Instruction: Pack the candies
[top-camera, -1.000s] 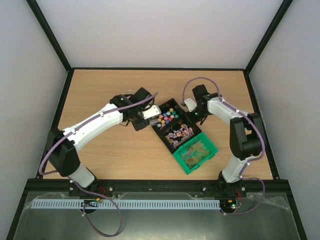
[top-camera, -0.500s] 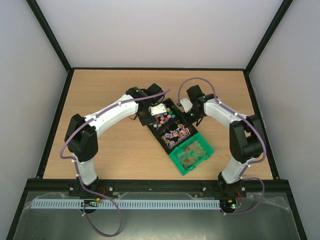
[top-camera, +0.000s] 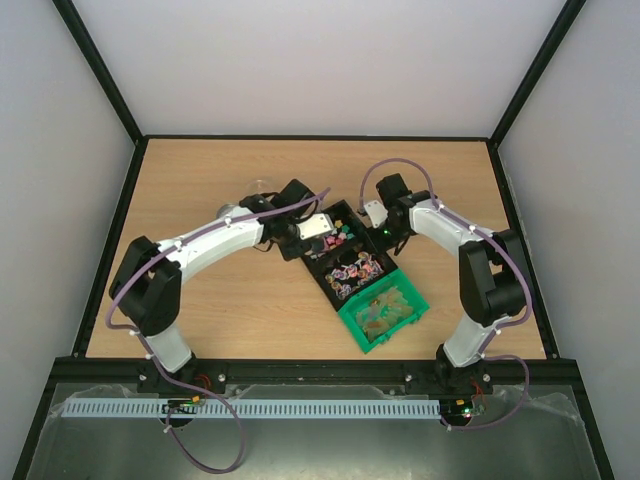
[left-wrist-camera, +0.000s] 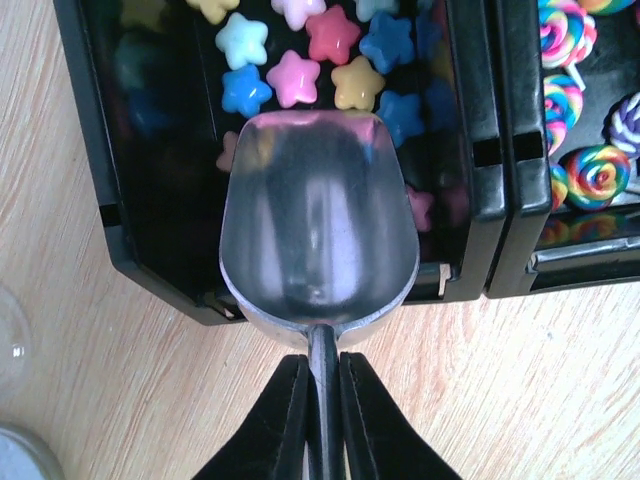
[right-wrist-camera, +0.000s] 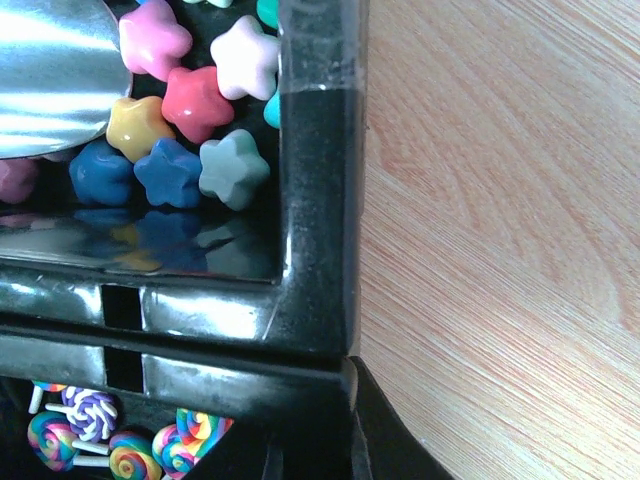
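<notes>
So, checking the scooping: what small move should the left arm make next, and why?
Probably push the scoop forward under the candies: its bowl is empty, its lip sits at their edge, and the left gripper grips the handle.

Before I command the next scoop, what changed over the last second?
The left gripper swung the scoop right, from the black tray edge to over the star candies; its bowl is empty. The black tray shifted slightly left with the right gripper. Unchanged: both grips, on scoop handle and tray corner.
</notes>
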